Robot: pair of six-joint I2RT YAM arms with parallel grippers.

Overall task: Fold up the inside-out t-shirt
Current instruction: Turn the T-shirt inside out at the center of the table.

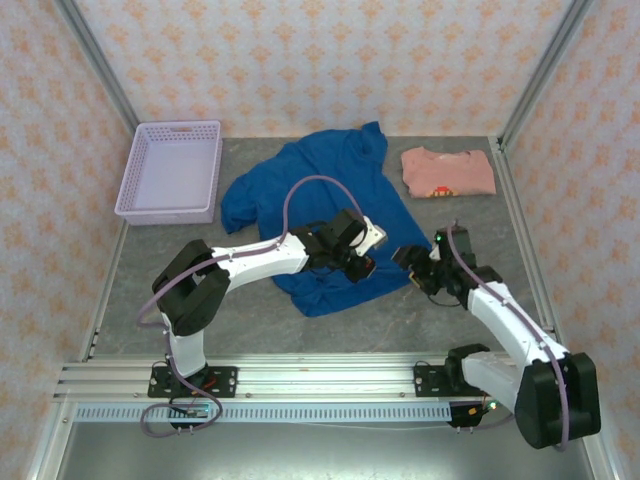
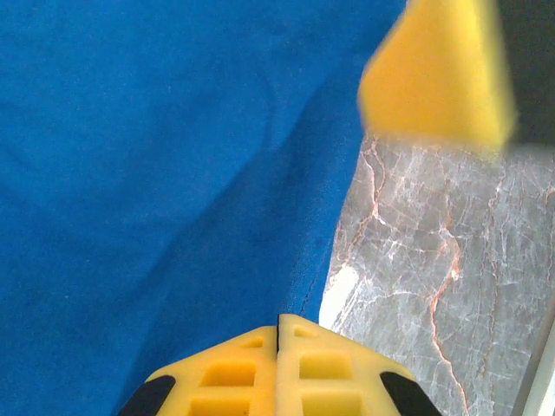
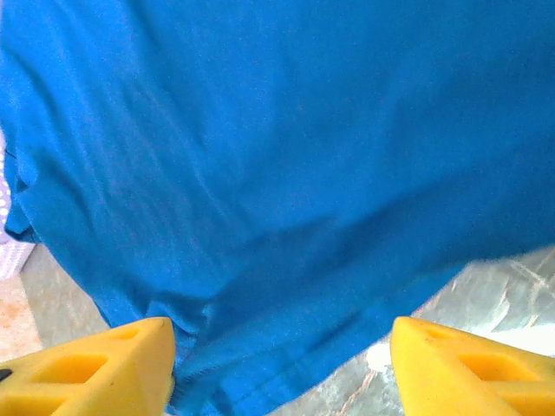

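Now left claw (image 2: 277, 324) is shut above t-shirt (image 1: 325, 185); right claw (image 3: 279, 329) gapes.

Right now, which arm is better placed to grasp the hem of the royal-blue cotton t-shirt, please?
Probably right: the right hand is open, straddling the hem of the royal-blue cotton t-shirt; the left hand is shut.
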